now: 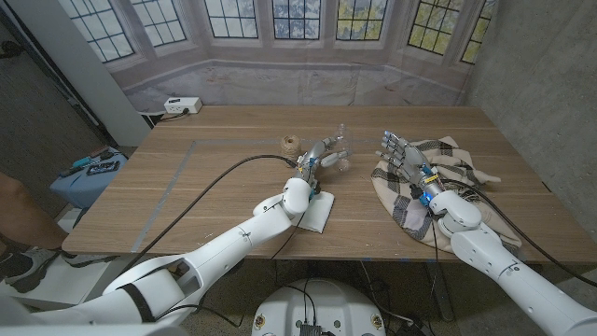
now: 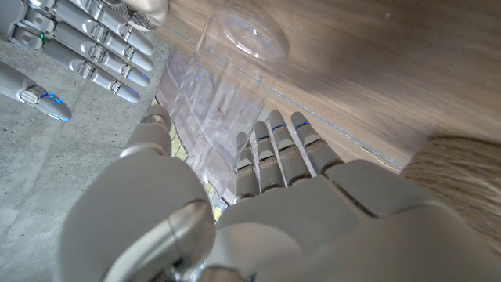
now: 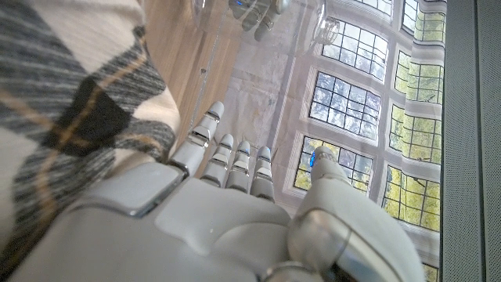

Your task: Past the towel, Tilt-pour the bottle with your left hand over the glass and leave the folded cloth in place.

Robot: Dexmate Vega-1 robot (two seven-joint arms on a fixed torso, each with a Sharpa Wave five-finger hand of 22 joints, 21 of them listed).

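My left hand point(image 1: 315, 161) reaches over the table's middle, its thumb and fingers point(image 2: 274, 137) set around a clear bottle point(image 1: 337, 147), which stands upright. In the left wrist view the see-through bottle point(image 2: 235, 70) lies between thumb and fingers. Something clear and small point(image 1: 344, 165) sits just right of the hand; I cannot tell whether it is the glass. A white folded cloth point(image 1: 319, 213) lies under my left wrist. My right hand point(image 1: 399, 151) hovers over the plaid towel point(image 1: 448, 173) with fingers apart, holding nothing.
A ball of twine point(image 1: 291, 145) stands just left of my left hand. A black cable runs across the table to the left arm. A white power strip point(image 1: 182, 105) lies beyond the far left corner. Part of a person point(image 1: 14, 210) shows at the left edge.
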